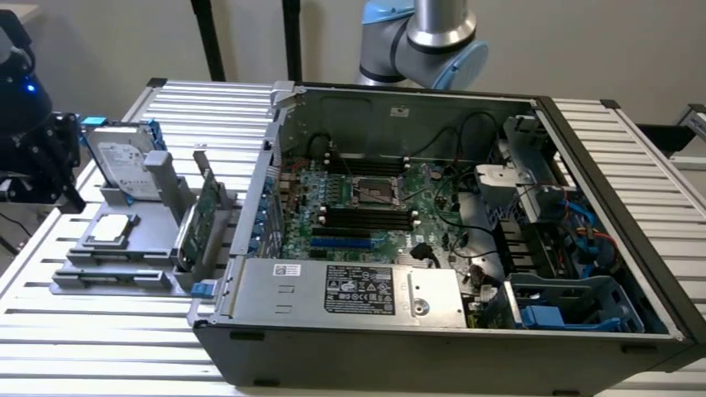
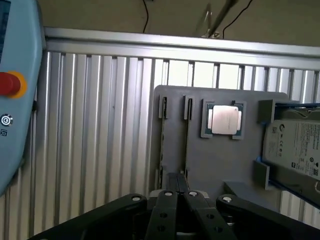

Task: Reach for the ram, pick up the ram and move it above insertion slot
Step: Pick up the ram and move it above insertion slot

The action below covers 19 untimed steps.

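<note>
Open computer case (image 1: 441, 360) on slatted bench (image 1: 99, 339). Grey fixture (image 2: 220, 160) below tool. Hard drive (image 2: 295, 145) off to side. Expansion card (image 1: 201, 219) in slot next to ram. Ram (image 2: 186, 145) edge-on in fixture slot, just ahead of tool (image 2: 177, 176). Fingers together, nothing held. CPU (image 2: 223, 120) just past ram.

The black hand (image 2: 178, 182) hangs over a ribbed metal tabletop (image 2: 100, 140) with its fingers pressed together and nothing between them. Just past it lies a grey holder plate (image 2: 220, 160) with two narrow slots (image 2: 162, 107), a square processor (image 2: 223, 120) in a recess beside them, and a hard drive (image 2: 295, 145) in a blue frame at its far side. A light-blue pendant (image 2: 20, 75) with a red button (image 2: 9, 83) stands at the tabletop's other side.
</note>
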### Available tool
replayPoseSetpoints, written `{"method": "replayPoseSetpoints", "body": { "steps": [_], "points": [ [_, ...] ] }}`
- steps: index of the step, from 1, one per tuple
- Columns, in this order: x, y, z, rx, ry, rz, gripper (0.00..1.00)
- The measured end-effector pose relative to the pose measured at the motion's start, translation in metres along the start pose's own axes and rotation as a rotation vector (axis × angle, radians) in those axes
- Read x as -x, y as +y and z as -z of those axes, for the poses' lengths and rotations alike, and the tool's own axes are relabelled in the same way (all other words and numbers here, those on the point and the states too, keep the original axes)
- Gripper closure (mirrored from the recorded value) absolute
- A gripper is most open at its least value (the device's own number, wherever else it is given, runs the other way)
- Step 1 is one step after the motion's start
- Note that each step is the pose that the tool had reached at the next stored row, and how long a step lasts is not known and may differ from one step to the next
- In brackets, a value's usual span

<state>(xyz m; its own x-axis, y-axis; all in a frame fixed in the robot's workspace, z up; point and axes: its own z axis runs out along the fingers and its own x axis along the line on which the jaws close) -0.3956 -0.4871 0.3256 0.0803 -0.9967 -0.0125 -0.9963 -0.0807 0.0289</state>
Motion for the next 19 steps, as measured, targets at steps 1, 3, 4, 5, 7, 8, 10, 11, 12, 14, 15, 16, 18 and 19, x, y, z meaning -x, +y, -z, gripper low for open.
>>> {"method": "replayPoseSetpoints", "body": {
  "steps": [1, 3, 4, 5, 7, 8, 10, 11, 12, 14, 15, 16, 18, 19],
  "points": [
    [0.000, 0.0000, -0.0001, -0.0004, -0.0013, 0.013, 0.89],
    [0.000, -0.0001, -0.0001, -0.0004, -0.0014, 0.020, 0.89],
    [0.000, 0.0000, -0.0001, -0.0004, -0.0014, 0.020, 0.89],
    [0.000, 0.0000, -0.0002, -0.0005, -0.0014, 0.020, 0.83],
    [0.000, 0.0000, -0.0002, -0.0003, -0.0014, 0.020, 0.76],
    [0.000, 0.0000, -0.0008, -0.0005, -0.0015, 0.020, 0.76],
    [0.000, -0.0001, -0.0038, -0.0016, -0.0013, 0.020, 0.69],
    [0.000, -0.0002, -0.0056, -0.0024, -0.0012, 0.020, 0.69],
    [0.000, -0.0003, -0.0075, -0.0032, -0.0012, 0.020, 0.69],
    [0.000, -0.0002, -0.0111, -0.0039, -0.0012, 0.020, 0.69],
    [-0.001, -0.0001, -0.0129, -0.0039, -0.0011, 0.020, 0.69],
    [-0.001, 0.0001, -0.0147, -0.0038, -0.0010, 0.020, 0.69],
    [-0.001, 0.0001, -0.0185, -0.0039, -0.0011, 0.020, 0.69],
    [-0.001, 0.0002, -0.0201, -0.0037, -0.0010, 0.020, 0.69]
  ]
}}
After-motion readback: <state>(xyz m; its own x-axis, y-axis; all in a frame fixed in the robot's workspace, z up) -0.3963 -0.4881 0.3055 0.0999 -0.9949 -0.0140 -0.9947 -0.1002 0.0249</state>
